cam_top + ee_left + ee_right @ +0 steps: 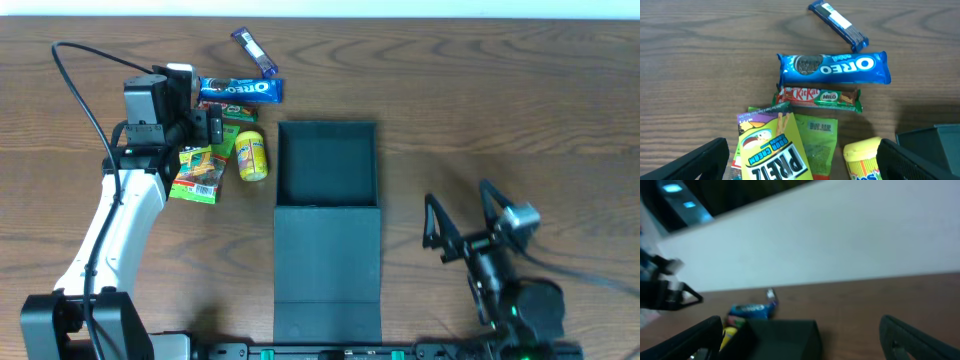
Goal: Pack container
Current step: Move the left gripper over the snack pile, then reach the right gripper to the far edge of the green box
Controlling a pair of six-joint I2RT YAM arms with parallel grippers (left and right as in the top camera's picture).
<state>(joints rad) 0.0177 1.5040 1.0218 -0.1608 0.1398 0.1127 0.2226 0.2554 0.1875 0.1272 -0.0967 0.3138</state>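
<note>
One container (pixel 328 255); four snack packets (pixel 834 68); one snack box (pixel 771 150); one yellow canister (pixel 863 160).

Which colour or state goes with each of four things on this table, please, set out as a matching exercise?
Things:
1. Oreo pack
2. KitKat
3. tub
4. container

Colour or state:
a. dark teal, lid open
b. yellow, nearest the container
c. blue
d. red and green

Pairs: 1-c; 2-d; 3-b; 4-a
</note>
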